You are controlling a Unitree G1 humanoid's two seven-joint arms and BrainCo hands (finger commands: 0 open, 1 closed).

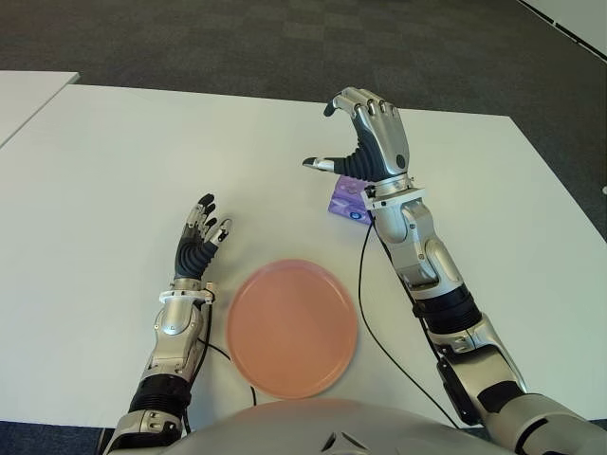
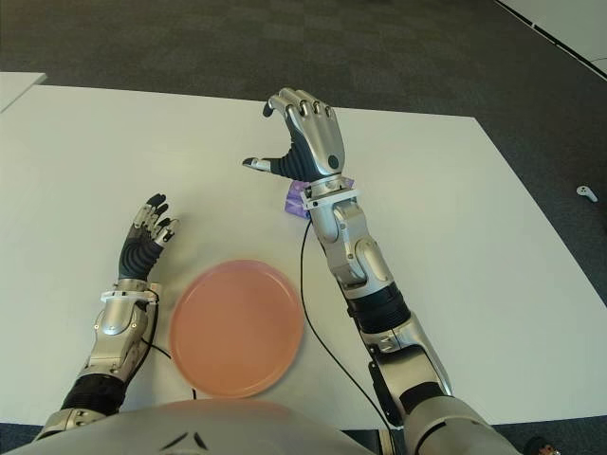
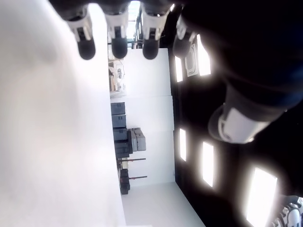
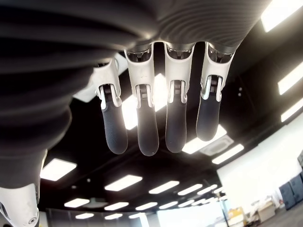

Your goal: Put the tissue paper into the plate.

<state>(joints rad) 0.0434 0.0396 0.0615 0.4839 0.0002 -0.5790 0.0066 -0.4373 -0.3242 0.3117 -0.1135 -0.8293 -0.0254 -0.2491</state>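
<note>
White rectangular table (image 1: pixel 114 171) seen from the head camera. A small purple printed tissue-paper pack (image 1: pixel 347 202) lies flat on the table just beyond the round, shallow salmon-pink plastic plate (image 1: pixel 292 327), its right part hidden behind the wrist of the right hand (image 1: pixel 365 142). That silver-and-black hand is raised above the pack, fingers extended and slightly bent, thumb held out to the side, grasping nothing. The left hand (image 1: pixel 197 245) shows just left of the plate, fingers loosely spread, holding nothing. The plate's surface is bare.
</note>
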